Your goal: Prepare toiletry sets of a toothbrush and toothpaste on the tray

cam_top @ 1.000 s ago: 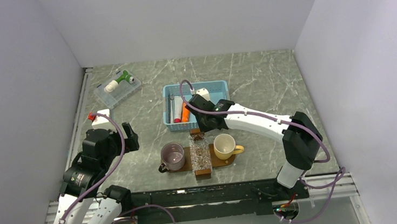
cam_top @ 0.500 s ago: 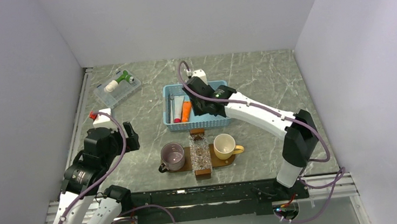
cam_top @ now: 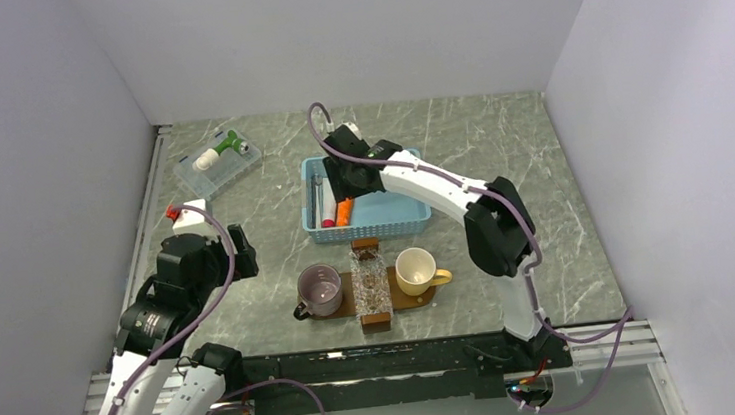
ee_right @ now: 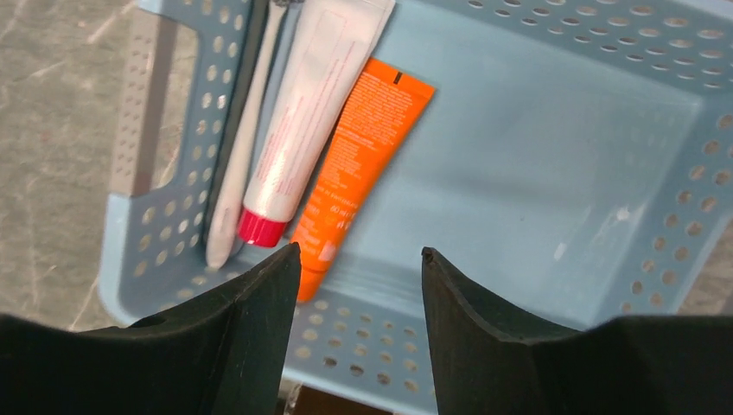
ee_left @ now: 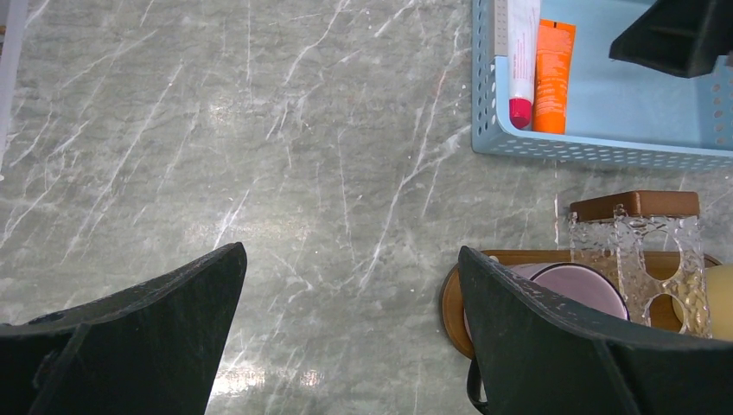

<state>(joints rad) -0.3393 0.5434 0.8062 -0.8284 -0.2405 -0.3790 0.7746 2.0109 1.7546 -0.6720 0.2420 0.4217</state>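
The orange toothpaste [ee_right: 363,164] lies in the light-blue basket [ee_right: 536,130] beside a white tube with a red cap [ee_right: 302,121]. The pale toothbrush [ee_right: 242,147] lies along the basket's left wall. My right gripper [ee_right: 359,255] hovers open over the basket's near wall, just right of the orange tube's cap, with nothing between its fingers. From above it sits over the basket's back left [cam_top: 341,175]. The dark-brown tray [cam_top: 347,300] lies in front of the basket. My left gripper [ee_left: 350,251] is wide open over bare table, left of the tray [ee_left: 454,303].
On the tray stand a purple cup [cam_top: 319,289], a clear glass holder with a brown lid [cam_top: 371,285] and a yellow cup [cam_top: 416,269]. A clear plastic box with a green-and-white item [cam_top: 218,158] sits at the back left. Grey walls enclose the table.
My right gripper has moved from beside the glass holder back and left over the basket, and its jaws have gone from shut to open. The left arm has barely moved.
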